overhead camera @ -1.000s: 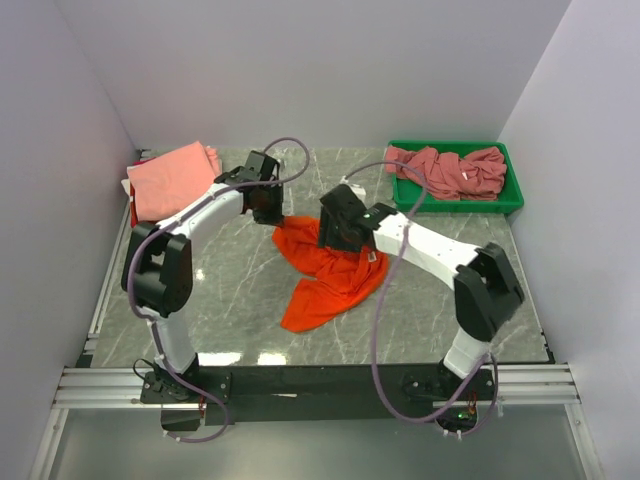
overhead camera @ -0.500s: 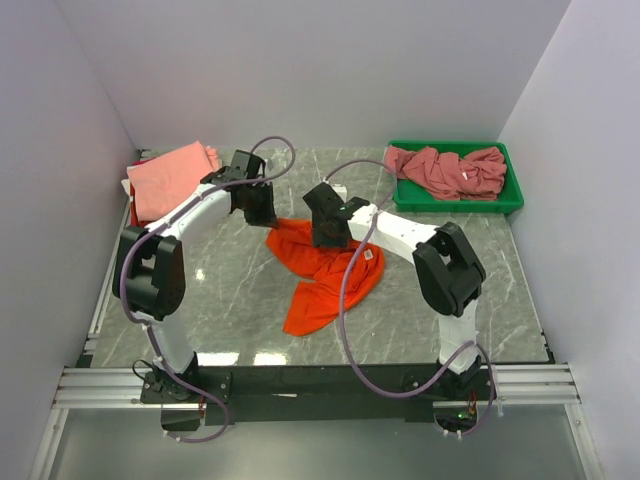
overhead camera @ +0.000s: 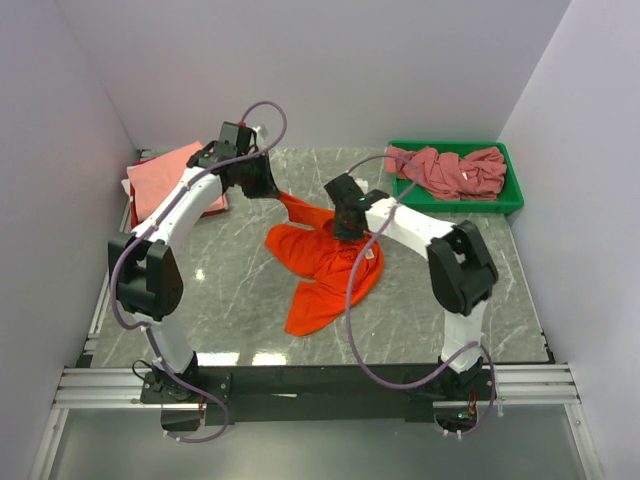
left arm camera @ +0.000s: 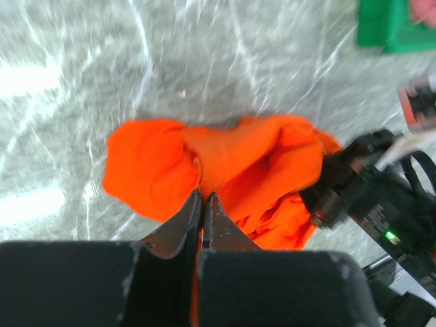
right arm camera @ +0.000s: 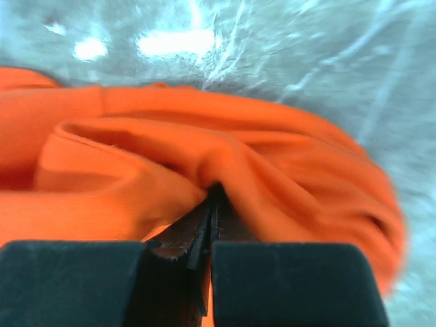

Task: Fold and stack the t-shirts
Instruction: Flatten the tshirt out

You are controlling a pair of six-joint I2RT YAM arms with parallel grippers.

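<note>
Nearest me, the orange t-shirt (overhead camera: pixel 325 265) lies crumpled on the surface (overhead camera: pixel 220 290), a loose tail trailing toward 6 o'clock. My right claw (right arm camera: pixel 210 204) is pinched tight on a fold at its middle; my left claw (left arm camera: pixel 203 204) is clamped on the edge drawn toward 11 o'clock. It looks light, limp and prone to bunching, so I'd grip seams or shoulders. Beyond, a salmon-pink t-shirt (overhead camera: pixel 165 180) lies at 10 o'clock, and mauve t-shirts (overhead camera: pixel 450 170) fill the green bin (overhead camera: pixel 512 203) at 2.

Robot lab cell, plain pale walls (overhead camera: pixel 330 70), marble-patterned tabletop (overhead camera: pixel 235 290), aluminium rail (overhead camera: pixel 100 386)
</note>
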